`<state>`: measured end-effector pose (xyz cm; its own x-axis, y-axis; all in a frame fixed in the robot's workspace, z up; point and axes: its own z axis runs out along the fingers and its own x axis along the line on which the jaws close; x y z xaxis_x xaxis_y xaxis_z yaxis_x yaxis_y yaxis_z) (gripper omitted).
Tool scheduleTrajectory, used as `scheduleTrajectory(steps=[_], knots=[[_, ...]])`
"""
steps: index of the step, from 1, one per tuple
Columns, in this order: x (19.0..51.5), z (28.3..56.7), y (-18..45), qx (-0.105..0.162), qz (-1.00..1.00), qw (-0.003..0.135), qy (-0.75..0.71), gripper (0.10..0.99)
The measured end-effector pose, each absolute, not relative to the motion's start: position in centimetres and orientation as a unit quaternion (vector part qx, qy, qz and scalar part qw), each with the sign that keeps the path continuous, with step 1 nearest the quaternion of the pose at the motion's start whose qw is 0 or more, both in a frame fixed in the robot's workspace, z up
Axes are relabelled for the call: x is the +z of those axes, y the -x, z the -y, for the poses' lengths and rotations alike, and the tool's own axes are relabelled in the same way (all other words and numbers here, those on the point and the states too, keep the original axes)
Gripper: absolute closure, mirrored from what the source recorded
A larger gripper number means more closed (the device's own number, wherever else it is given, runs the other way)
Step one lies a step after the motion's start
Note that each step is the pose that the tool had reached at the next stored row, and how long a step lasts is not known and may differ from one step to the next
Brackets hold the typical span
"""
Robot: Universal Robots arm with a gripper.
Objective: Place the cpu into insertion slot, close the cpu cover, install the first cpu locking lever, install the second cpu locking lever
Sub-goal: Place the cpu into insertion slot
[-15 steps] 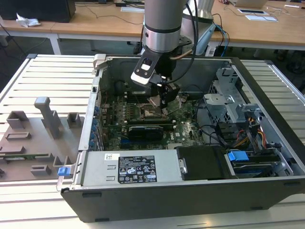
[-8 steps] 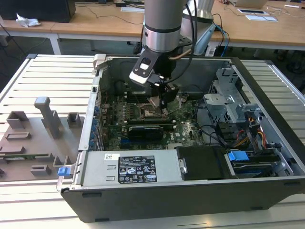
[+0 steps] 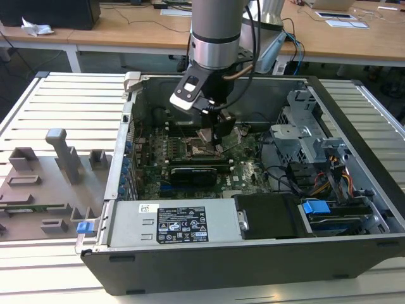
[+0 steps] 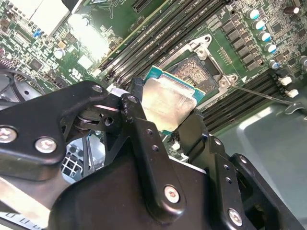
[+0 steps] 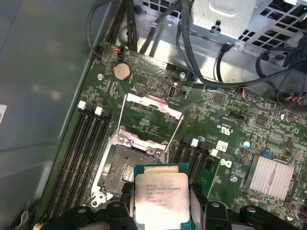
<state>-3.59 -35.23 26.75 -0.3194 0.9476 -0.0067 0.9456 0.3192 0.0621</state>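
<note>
1. There's the cpu (image 5: 162, 201), silver top up with its teal rim showing. It is pinched by two opposite edges and hangs over one edge of the insertion slot (image 5: 127, 170), not seated in it.
2. The claw (image 5: 160, 211) is closed down to the chip's width, one black finger (image 5: 121, 212) on each side. In the second wrist view the claw (image 4: 165, 120) grips the cpu (image 4: 170, 105) the same way, with the insertion slot (image 4: 199, 67) just past it.
3. The slot's contact grid is bare and uncovered. The cpu cover (image 5: 148, 120) stands swung up on the slot's far side, its square window wide open.
4. A thin metal lever (image 4: 261, 94) runs out from the socket's corner across the black memory slots (image 5: 81, 148).
5. All this sits on the green motherboard (image 5: 230, 139), which also carries a coin battery (image 5: 121, 71) and a finned heatsink (image 5: 268, 177).
6. From the exterior view, the claw (image 3: 215, 130) reaches down into the open computer case (image 3: 253, 259), poised over the insertion slot (image 3: 196, 149) mid-board.
7. Near the case's front lies a grey power supply (image 3: 183, 225) with a white label.
8. The case rests on a white slatted worktop (image 3: 63, 101). A grey fixture (image 3: 57, 164) sits beside it on the exterior view's left.
</note>
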Motion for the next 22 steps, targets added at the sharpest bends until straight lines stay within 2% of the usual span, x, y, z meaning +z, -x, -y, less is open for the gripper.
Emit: scheduleTrajectory(steps=[22], knots=[[26.75, 35.22, 3.59, 0.018, -0.762, 0.025, -0.647, 0.541]])
